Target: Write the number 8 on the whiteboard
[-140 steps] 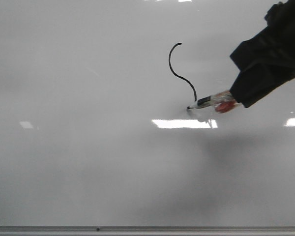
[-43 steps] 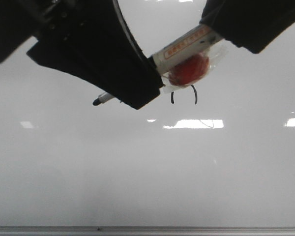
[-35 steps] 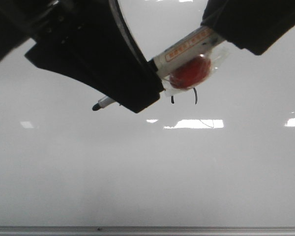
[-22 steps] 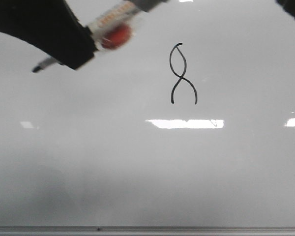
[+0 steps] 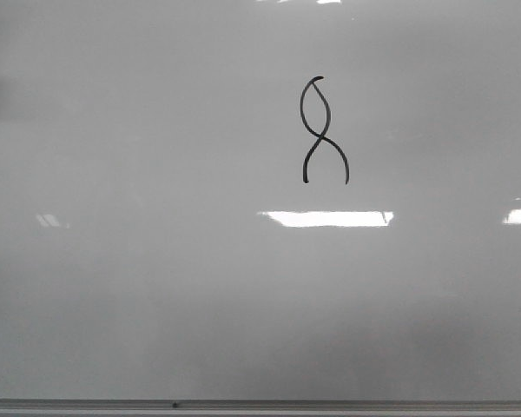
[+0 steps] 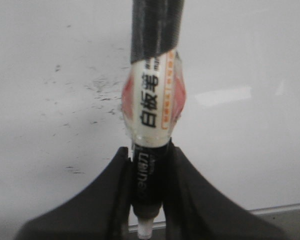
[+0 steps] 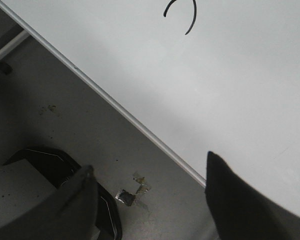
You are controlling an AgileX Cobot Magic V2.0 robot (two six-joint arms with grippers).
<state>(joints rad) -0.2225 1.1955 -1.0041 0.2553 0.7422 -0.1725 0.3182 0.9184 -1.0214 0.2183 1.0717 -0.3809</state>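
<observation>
number 8 (image 5: 323,130) on whiteboard (image 5: 156,287), lower loop unclosed | left fingers (image 6: 115,200) pinching marker (image 6: 151,110) | right fingers (image 7: 230,200) spread, holding nothing

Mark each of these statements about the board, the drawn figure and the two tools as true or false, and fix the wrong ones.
1. The number 8 has a closed lower loop. False: its two lower strokes end apart, leaving the bottom open.
2. The left tool grips a marker. True.
3. The right tool holds an eraser. False: it is open and empty.
4. Both arms show in the front view. False: only the whiteboard and the figure appear there.
5. A bright reflection lies below the figure. True.
</observation>
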